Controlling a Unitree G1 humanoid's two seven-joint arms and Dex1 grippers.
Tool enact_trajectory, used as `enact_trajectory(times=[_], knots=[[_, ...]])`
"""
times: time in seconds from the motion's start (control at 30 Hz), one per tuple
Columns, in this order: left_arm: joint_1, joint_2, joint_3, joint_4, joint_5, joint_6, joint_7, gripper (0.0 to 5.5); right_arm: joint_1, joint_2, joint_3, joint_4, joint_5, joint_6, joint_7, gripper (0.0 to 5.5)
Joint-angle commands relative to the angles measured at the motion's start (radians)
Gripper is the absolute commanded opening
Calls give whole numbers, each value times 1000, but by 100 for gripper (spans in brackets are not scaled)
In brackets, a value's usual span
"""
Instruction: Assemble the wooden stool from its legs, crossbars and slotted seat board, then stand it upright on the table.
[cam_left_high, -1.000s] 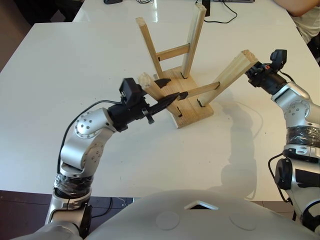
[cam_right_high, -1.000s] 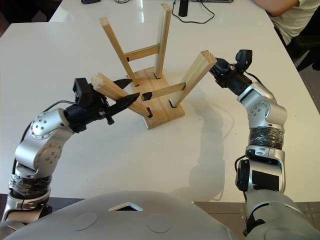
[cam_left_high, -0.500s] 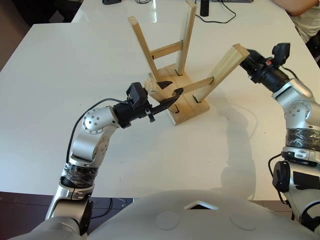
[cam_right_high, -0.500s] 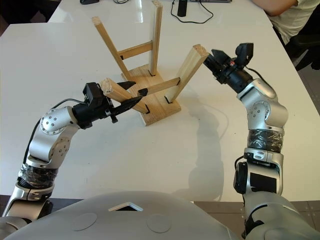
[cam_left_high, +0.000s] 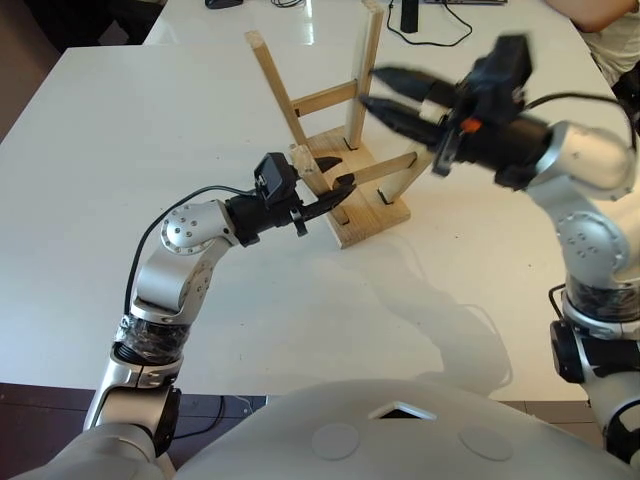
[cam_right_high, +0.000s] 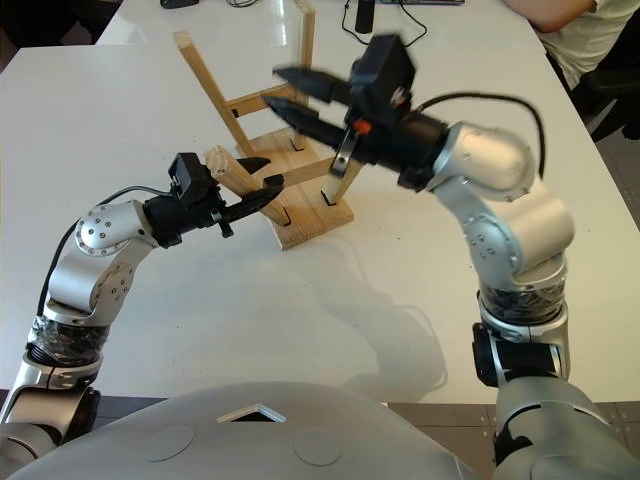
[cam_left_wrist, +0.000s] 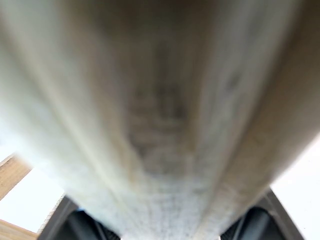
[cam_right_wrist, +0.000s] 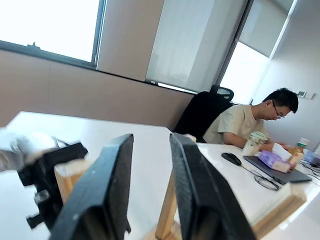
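Note:
The wooden stool lies upside down on the white table (cam_left_high: 120, 140), its slotted seat board (cam_left_high: 372, 212) flat and its legs pointing up. Two far legs (cam_left_high: 272, 85) are joined by a crossbar (cam_left_high: 325, 98). My left gripper (cam_left_high: 335, 175) is shut on the near-left leg (cam_left_high: 305, 165), whose wood fills the gap between its fingers in the left wrist view. A second crossbar (cam_left_high: 385, 168) runs to the near-right leg (cam_left_high: 408, 185). My right gripper (cam_left_high: 378, 93) hangs open in the air above the stool, its fingers (cam_right_wrist: 107, 185) apart with nothing between them.
A black mouse (cam_left_high: 225, 3) and a black device (cam_left_high: 410, 15) with a cable lie at the table's far edge. A person sits beyond the far right corner (cam_left_high: 600, 25). Bare tabletop stretches to the left and in front of the stool.
My right gripper has let go of the near-right leg and swung up and left over the stool, fingers open. The left arm has barely moved, and the stool has slid slightly left and away.

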Motion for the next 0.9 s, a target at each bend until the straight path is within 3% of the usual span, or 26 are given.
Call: enact_trajectory(times=[0.03,0.17,0.4,0.53,0.63,0.77,0.9], knots=[[37,18,-15,8,29,77,22,204,74,-37,111,123,-197,-115,9,46],[36,17,-29,-4,33,99,33,204,126,-58,212,174,-323,-198,49,0],[-20,35,-75,23,70,193,56,204,86,19,85,115,-211,-149,22,0],[-61,41,-105,57,93,233,54,204,-105,96,-208,64,131,-21,-108,0],[-79,40,-128,86,106,245,51,204,-250,15,-375,274,79,-49,-214,0],[-92,43,-146,125,100,208,14,204,-222,-79,-293,600,-210,-146,-299,0],[-96,61,-132,153,76,156,-57,204,-6,-19,-123,453,-171,-83,-152,0]])
